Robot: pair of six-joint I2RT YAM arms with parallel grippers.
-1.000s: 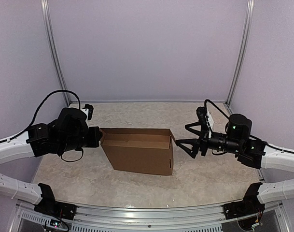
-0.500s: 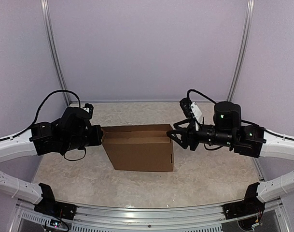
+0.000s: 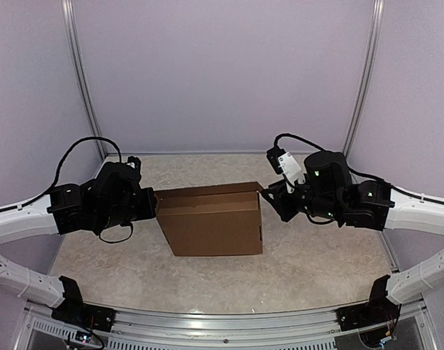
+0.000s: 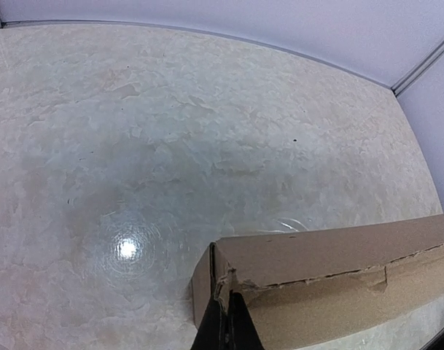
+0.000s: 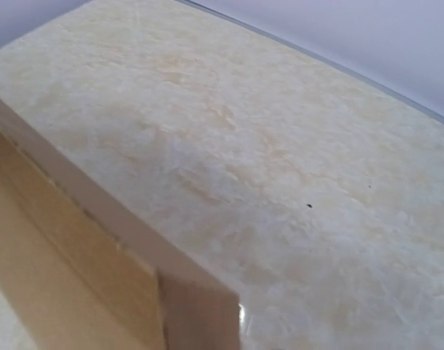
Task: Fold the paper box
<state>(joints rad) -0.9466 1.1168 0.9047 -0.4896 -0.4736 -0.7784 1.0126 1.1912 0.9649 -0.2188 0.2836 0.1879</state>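
Left wrist alone shows fingers point(image 4: 243, 337) pinching the paper box point(image 4: 331, 255).

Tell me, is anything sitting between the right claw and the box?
Nothing visible does. The right gripper is at the box's right end, and its wrist view shows only cardboard and table. The left gripper, shut, is at the left end.

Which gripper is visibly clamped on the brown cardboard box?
The left gripper: shut on the brown corrugated cardboard box's torn corner. The right gripper is at the opposite end, grip unseen.
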